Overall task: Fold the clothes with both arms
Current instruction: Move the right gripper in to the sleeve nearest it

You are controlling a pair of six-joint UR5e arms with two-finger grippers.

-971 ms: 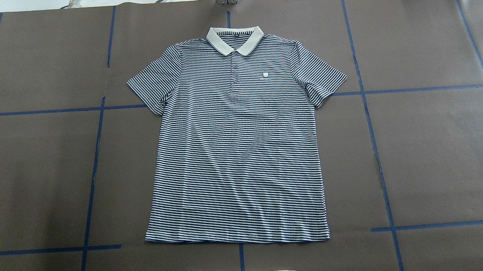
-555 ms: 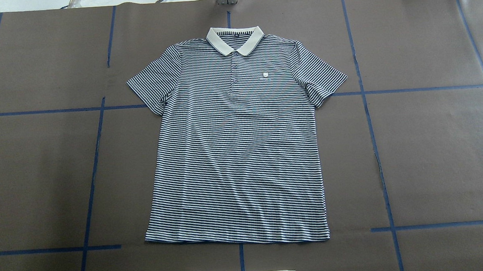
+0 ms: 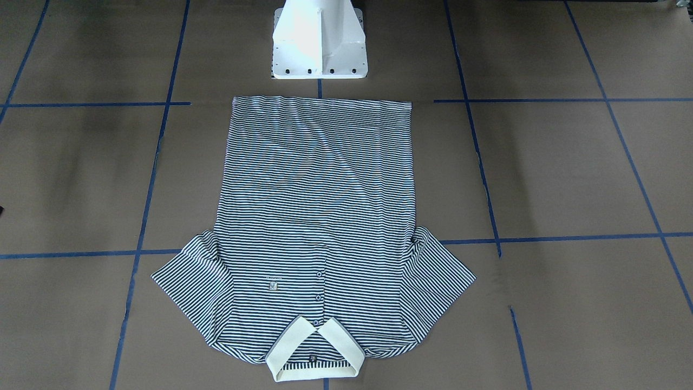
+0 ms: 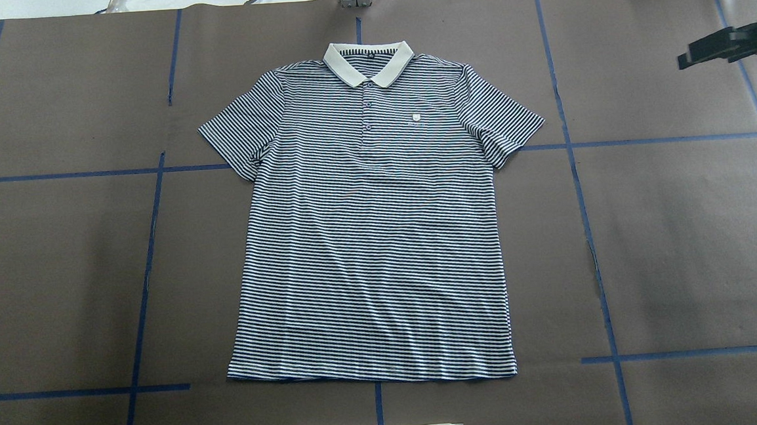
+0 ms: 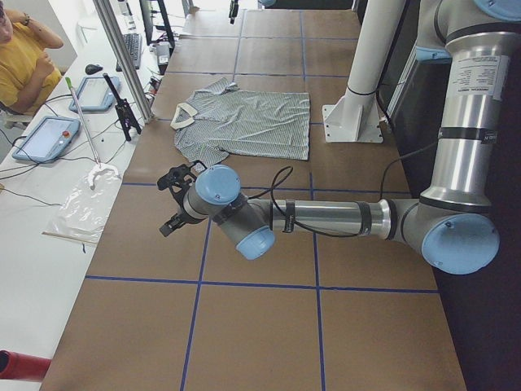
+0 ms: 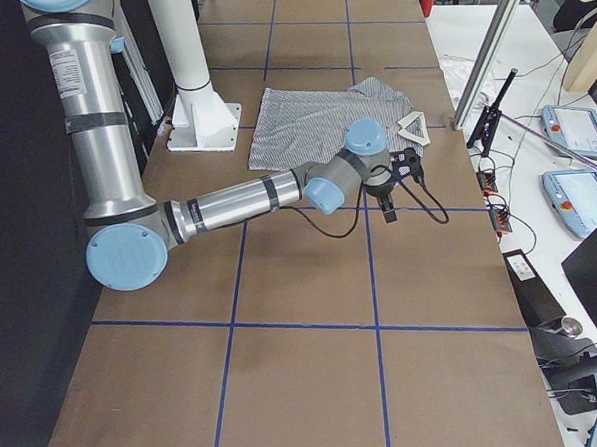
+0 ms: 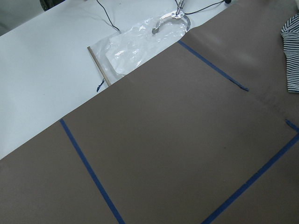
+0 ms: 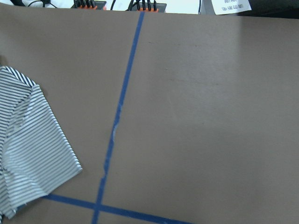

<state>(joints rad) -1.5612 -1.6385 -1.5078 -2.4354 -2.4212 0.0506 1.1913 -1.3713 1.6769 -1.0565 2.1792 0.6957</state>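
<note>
1. The striped polo shirt (image 4: pixel 373 239) is being seen spread flat mid-bench (image 4: pixel 682 233), collar away from the base, long axis running outward.
2. It is being flanked: right gripper (image 4: pixel 688 59) out beyond one sleeve (image 4: pixel 504 126), left gripper (image 5: pixel 167 205) beyond the other, both well apart.
3. Neither gripper is being shown clearly; released or clenched cannot be told.
4. No obstacle is being seen between grippers and sleeves.

Brown paper crossed by blue tape lines (image 4: pixel 586 226) covered the desk (image 4: pixel 683 253), with a white bench (image 5: pixel 24 269) holding tablets (image 5: pixel 45 137) along its far edge.
</note>
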